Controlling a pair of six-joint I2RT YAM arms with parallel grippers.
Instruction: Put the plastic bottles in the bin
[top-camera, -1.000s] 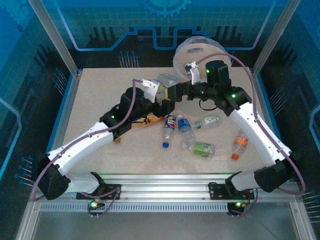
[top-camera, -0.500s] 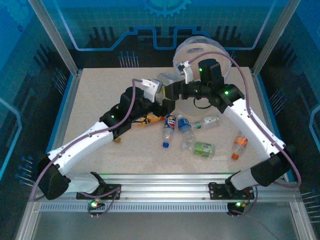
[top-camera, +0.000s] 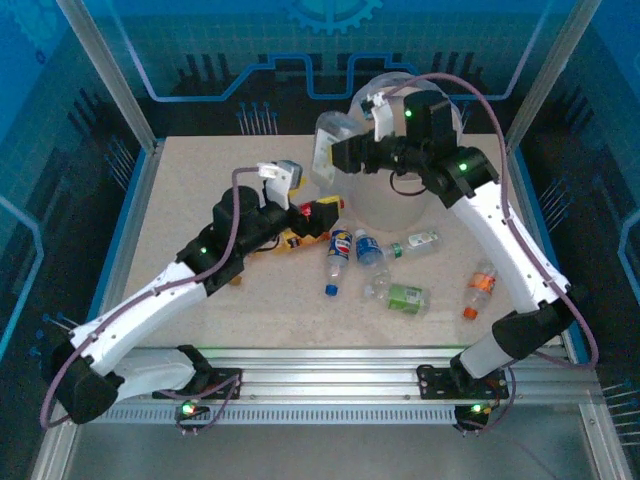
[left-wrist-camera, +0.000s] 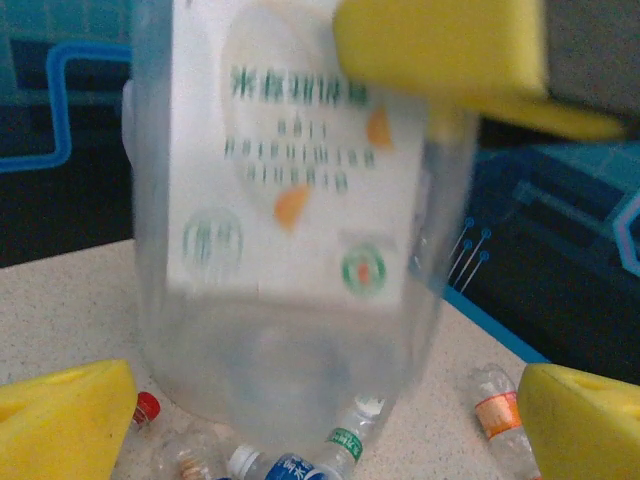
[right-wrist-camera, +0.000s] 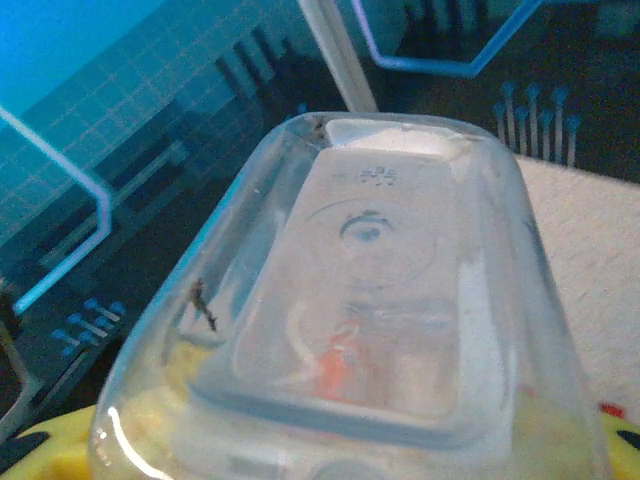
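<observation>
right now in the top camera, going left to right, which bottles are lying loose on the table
red-and-blue label bottle → blue label bottle → green label bottle → slim clear bottle → orange label bottle

Beige table (top-camera: 190, 190): bin (top-camera: 388, 205) at back, bottles (top-camera: 395, 296) lying ctr/right.

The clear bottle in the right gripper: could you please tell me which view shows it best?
Left wrist: the bottle shows its label large, though blurred. Top view has it small, held by the right gripper. Right wrist sees its base.
</observation>
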